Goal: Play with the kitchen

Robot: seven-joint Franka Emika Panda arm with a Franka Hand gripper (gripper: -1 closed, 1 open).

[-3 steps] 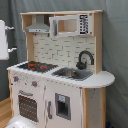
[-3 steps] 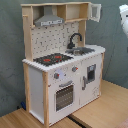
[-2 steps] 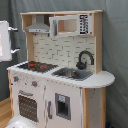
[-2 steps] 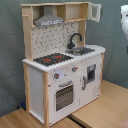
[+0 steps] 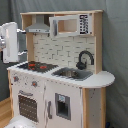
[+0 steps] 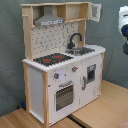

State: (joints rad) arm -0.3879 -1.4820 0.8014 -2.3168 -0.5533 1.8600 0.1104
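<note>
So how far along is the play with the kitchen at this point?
Nothing looks done yet: the kitchen appears untouched, with the oven door shut and nothing on the stovetop or in the sink. In hand is only an approach: the arm sits at the first exterior view's left edge, apart from the toy, fingers open. All contact with knobs, doors or faucet is left.

Honestly most of the arm (image 5: 10, 41) is off-frame: in the first exterior view only a white chunk with the fingers pokes in at the first exterior view's left edge, and in the second exterior view just a white and blue bit (image 6: 123, 22) shows at the top right corner. The kitchen (image 5: 60, 75) gets its base chopped by the bottom edge there. The microwave buttons (image 5: 84, 23) are too blurry to read.
</note>
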